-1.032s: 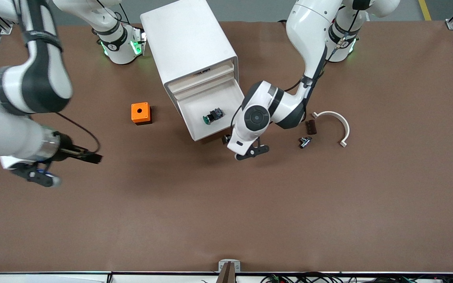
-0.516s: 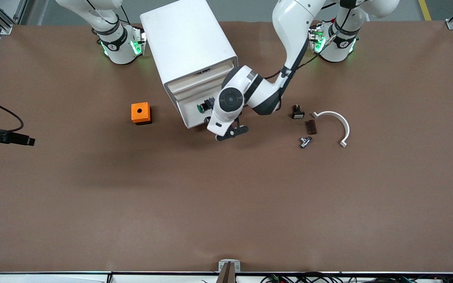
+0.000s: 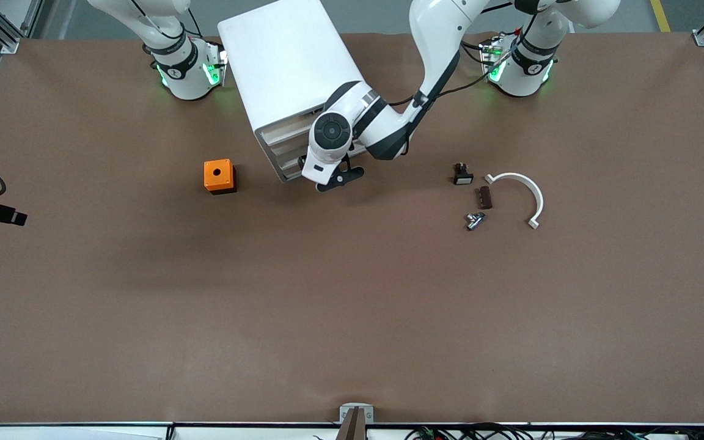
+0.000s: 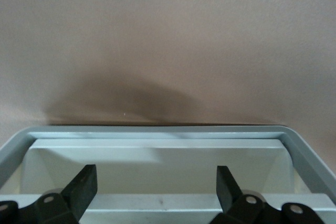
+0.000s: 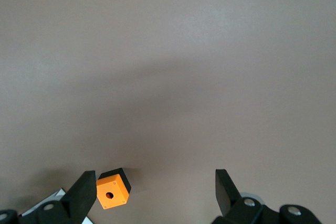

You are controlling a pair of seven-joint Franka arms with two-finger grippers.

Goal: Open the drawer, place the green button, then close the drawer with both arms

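The white cabinet (image 3: 285,61) stands near the robots' bases. Its lower drawer (image 3: 289,168) is pushed in almost flush with the cabinet's face. My left gripper (image 3: 335,178) is at the drawer's front. In the left wrist view my left gripper (image 4: 155,192) is open and empty, and the drawer's front rim (image 4: 157,132) runs just past the fingertips. The button is hidden. My right gripper (image 5: 152,192) is open and empty, high over the table, with the orange cube (image 5: 113,190) below one finger. It is at the left edge of the front view.
The orange cube (image 3: 219,176) sits beside the cabinet toward the right arm's end. Toward the left arm's end lie a black piece with a white face (image 3: 462,175), a brown block (image 3: 483,197), a small metal part (image 3: 474,220) and a white curved bracket (image 3: 520,192).
My left arm has pushed the open drawer into the cabinet, and the button went out of sight with it. My right arm swung away and mostly left the front view.
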